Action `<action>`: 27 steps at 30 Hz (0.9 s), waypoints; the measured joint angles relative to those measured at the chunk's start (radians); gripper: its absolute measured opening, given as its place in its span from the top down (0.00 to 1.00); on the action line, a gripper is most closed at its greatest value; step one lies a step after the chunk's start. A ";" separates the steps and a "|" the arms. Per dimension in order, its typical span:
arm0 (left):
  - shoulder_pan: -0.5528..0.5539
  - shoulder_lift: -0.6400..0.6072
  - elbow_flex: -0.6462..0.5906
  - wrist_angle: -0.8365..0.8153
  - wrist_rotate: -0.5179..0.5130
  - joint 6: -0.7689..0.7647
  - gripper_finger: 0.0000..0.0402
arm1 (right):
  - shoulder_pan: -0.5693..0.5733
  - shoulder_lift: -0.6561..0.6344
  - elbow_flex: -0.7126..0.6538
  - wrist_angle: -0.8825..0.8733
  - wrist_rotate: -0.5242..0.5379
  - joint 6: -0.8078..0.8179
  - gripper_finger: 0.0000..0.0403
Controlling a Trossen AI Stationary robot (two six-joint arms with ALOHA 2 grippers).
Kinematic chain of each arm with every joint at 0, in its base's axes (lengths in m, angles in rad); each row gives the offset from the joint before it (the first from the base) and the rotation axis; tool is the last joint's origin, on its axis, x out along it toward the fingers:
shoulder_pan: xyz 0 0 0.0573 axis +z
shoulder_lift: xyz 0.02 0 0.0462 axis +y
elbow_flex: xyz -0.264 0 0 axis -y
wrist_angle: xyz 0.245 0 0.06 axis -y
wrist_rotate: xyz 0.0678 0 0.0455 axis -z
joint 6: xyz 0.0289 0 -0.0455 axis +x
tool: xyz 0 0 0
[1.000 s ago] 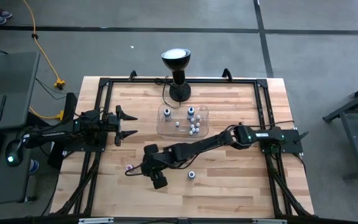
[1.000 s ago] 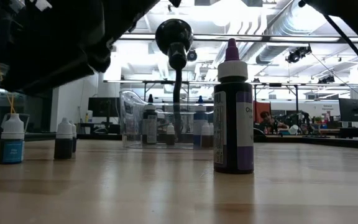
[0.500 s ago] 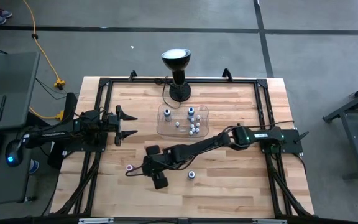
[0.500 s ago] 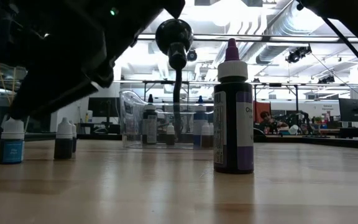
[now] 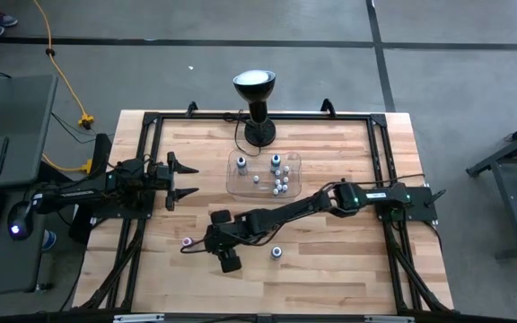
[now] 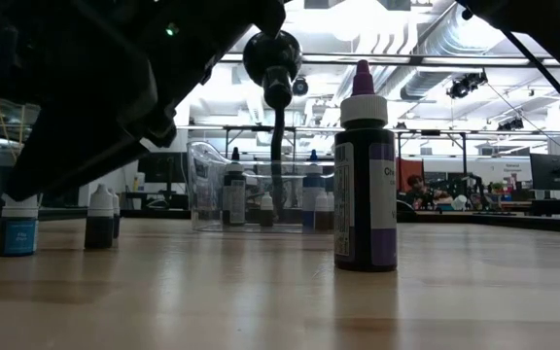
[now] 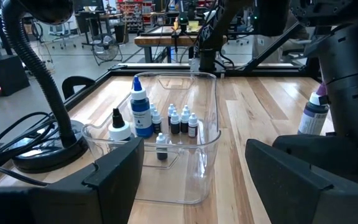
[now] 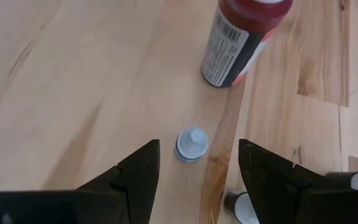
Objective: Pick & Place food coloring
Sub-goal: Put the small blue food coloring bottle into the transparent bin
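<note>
Descent is the step in hand: the right claw (image 8: 194,165) hangs over a small white-capped bottle (image 8: 192,144) of food coloring standing upright on the counter (image 5: 330,260), its fingers spread apart with the cap showing between them. To do it well, I judge the claw should drop straight, keep the cap centred, and close low on the body rather than on the slippery cap. A larger red bottle (image 8: 244,38) stands near it, and another white cap (image 8: 247,208) sits just beside one finger; either could be knocked if the claw drifts sideways.

In the high view the right claw (image 5: 203,243) works at the near-left part of the counter, with a pink-capped bottle (image 5: 187,241) close by and another bottle (image 5: 277,252) to its right. The clear tray (image 5: 240,186), already holding several bottles, lies toward the lamp (image 5: 255,90), with open counter between for the carry. The left claw (image 5: 185,179) waits, fingers apart, at the counter's left side, well apart.
</note>
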 joint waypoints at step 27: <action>0.000 0.000 0.000 0.000 0.000 0.000 0.31 | -0.006 0.020 -0.001 0.050 -0.027 0.024 0.49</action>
